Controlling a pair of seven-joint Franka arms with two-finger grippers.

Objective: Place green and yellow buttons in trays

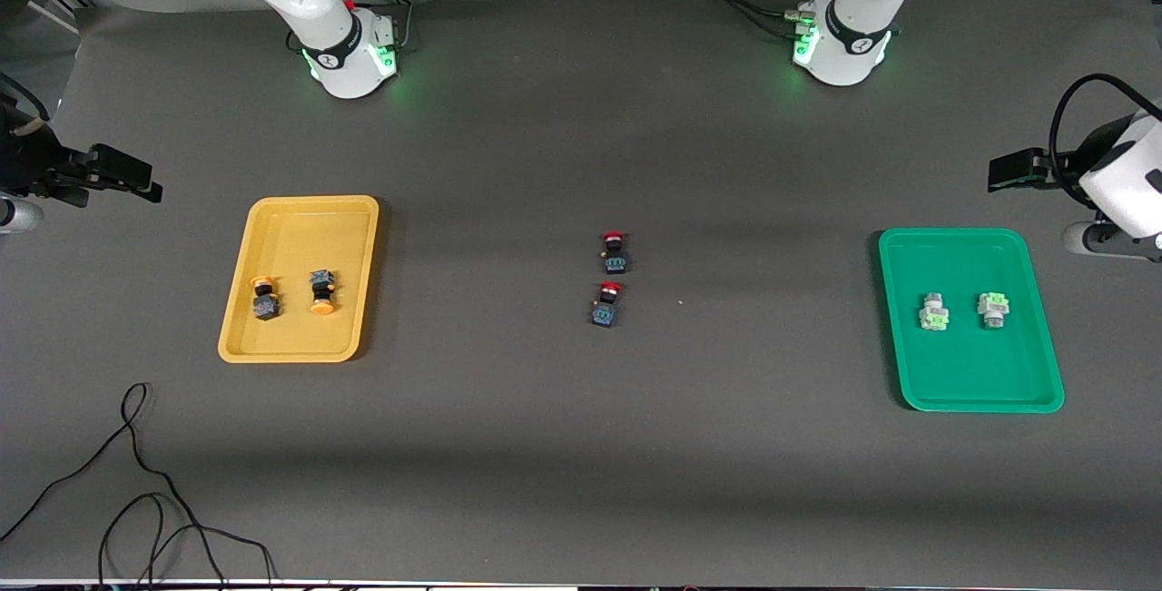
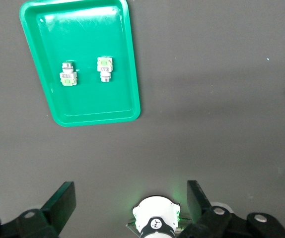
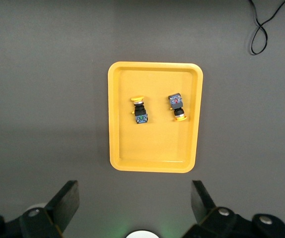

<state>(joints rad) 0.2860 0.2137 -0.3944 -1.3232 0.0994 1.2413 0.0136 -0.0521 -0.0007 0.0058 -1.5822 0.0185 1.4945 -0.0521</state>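
Note:
The yellow tray [image 1: 309,237] lies toward the right arm's end of the table with two yellow buttons [image 1: 264,298] [image 1: 321,291] lying in it. In the green tray [image 1: 962,264], toward the left arm's end, lie two green buttons [image 1: 934,311] [image 1: 994,309]. My right gripper [image 3: 134,198] hangs high and open, apart from the yellow tray [image 3: 152,144], with nothing between its fingers. My left gripper [image 2: 131,198] is also raised and open, apart from the green tray [image 2: 83,34], and holds nothing. In the front view both grippers [image 1: 127,175] [image 1: 1017,169] sit at the picture's sides.
Two dark buttons with red caps [image 1: 615,252] [image 1: 606,304] lie close together at the middle of the table. A loose black cable [image 1: 145,482] curls near the front edge at the right arm's end. The arm bases [image 1: 349,51] [image 1: 840,42] stand along the back.

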